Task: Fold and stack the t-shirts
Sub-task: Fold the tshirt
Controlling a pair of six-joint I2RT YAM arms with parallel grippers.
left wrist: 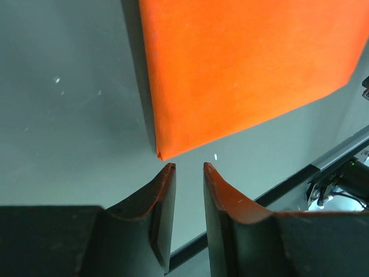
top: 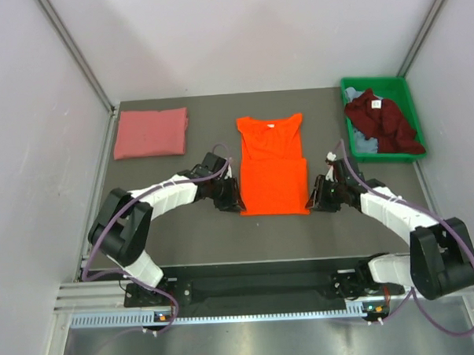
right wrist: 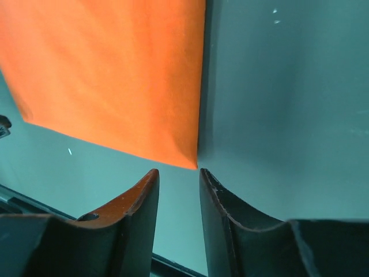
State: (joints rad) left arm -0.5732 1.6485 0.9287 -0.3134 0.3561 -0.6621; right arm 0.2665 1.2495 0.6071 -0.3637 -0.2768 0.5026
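1. No text, brand, number or sign is legible in any of the three views.
2. Orange t-shirt [top: 272, 164]: a small pale neck label [top: 268, 123] sits inside the collar. It is too small in the top view to read.
3. Maroon t-shirt [top: 386, 122], lying in the green bin [top: 372, 81]: a small white tag [top: 378, 104] shows near its collar. The print cannot be made out.

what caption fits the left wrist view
Left gripper, jaws slightly apart and empty, just short of a corner of the orange t-shirt.
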